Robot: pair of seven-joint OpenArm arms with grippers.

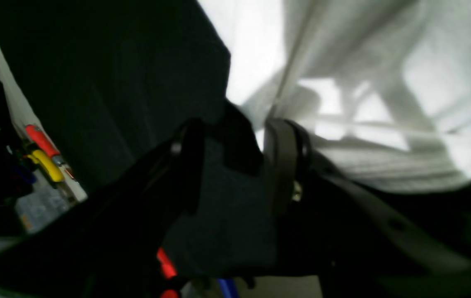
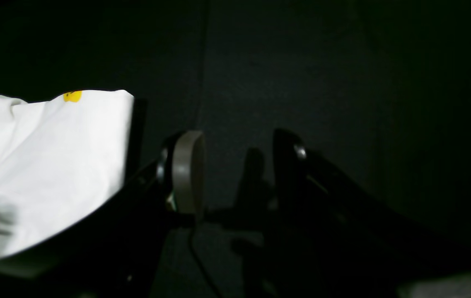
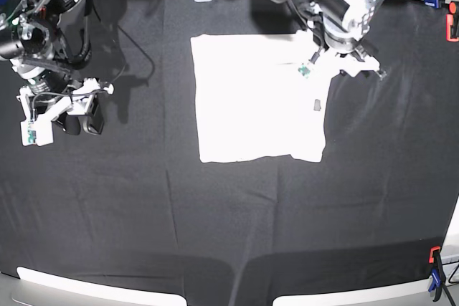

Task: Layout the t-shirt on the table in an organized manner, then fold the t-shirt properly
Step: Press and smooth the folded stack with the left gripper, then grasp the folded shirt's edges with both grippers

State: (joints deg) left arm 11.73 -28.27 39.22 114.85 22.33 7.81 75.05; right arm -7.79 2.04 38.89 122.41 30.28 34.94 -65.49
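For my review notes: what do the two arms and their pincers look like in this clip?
Both arms are black and bulky with white bracket parts near the wrists and black cables alongside. The left pincer has dark, flat fingers, one faced with a grey pad; the right pincer looks the same, with a rounded grey pad on one finger. A small green circuit board sits on each wrist mount, and red wires show near the left arm's upper joint.

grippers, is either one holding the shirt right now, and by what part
Nothing is held. The left gripper is open at the shirt's edge with only table between its fingers; the right gripper is open over bare table.
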